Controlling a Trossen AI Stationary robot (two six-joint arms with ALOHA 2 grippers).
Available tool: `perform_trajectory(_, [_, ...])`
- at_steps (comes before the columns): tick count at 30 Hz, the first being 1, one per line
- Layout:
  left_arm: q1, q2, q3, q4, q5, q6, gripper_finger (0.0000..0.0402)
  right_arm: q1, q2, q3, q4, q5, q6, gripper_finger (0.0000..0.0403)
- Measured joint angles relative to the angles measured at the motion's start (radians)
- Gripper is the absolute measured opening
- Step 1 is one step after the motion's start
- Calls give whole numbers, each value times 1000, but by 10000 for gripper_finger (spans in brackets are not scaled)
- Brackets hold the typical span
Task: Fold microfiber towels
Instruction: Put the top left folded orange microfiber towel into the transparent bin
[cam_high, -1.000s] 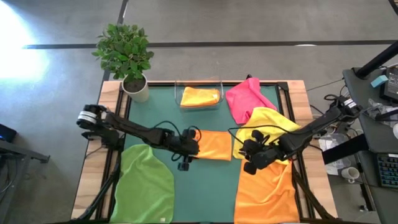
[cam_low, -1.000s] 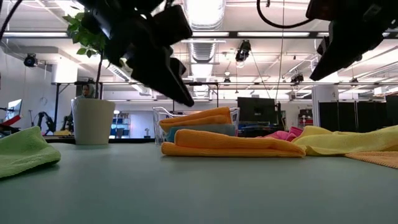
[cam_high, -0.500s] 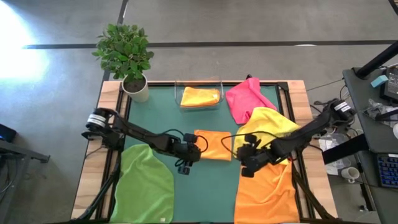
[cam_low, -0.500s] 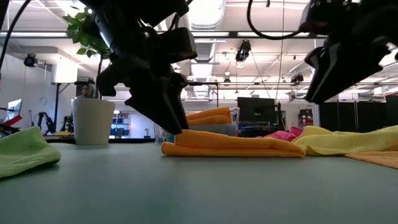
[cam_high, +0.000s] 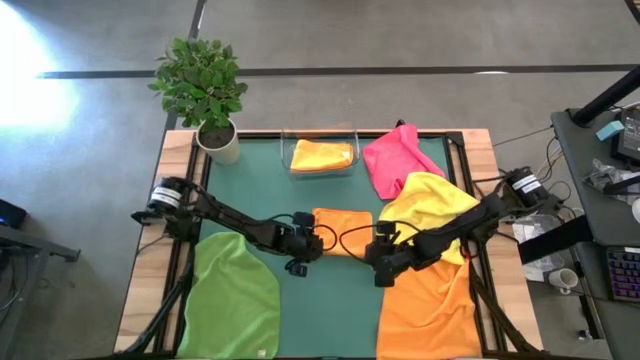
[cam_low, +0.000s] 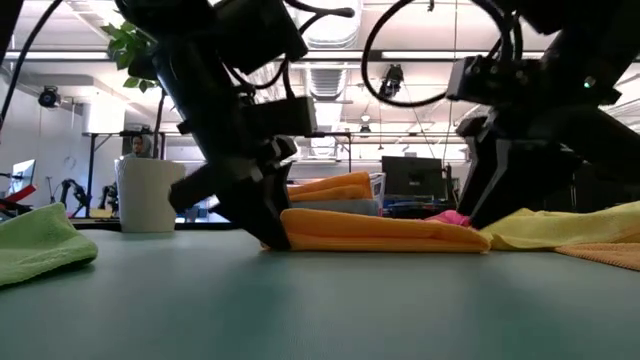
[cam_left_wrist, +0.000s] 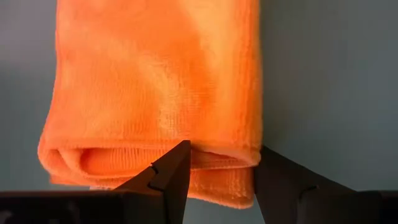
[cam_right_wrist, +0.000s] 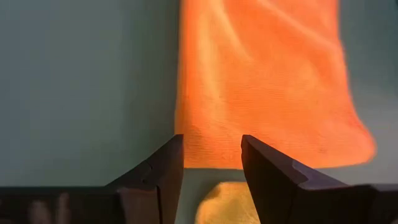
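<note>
- Folded orange towel (cam_high: 343, 231) lies at table centre on the green mat (cam_high: 260, 185); the left gripper (cam_high: 303, 243) is at its 9 o'clock edge, the right gripper (cam_high: 383, 258) at its 3 o'clock edge.
- Left gripper (cam_left_wrist: 217, 180): fingers parted narrowly, straddling the rolled fold edge, not visibly clamped.
- Right gripper (cam_right_wrist: 211, 168): fingers parted, tips at the towel's edge, holding nothing.
- Handling judgement: light, limp, fuzzy cloth; the layers will likely slide apart. Pinch all layers at the fold corners and lift both ends together.
- Other towels: green (cam_high: 235, 295) at 7 o'clock, orange (cam_high: 425, 310) at 5, yellow (cam_high: 435, 200) and pink (cam_high: 390, 160) at 2; a folded one in the clear tray (cam_high: 321, 155) at 12.
</note>
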Motion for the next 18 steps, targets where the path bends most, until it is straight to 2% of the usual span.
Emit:
perform_trajectory(4, [4,7,1,6,-24,-3,143,-10,44,1,70,-79,-39,153])
perform_trajectory(10, [6,8,0,4,-24,-5,128,-20,99,4,90,-71,-40,153])
perform_trajectory(18, [7,9,-1,-2,-25,-6,15,-29,117,5,85,-51,-40,146])
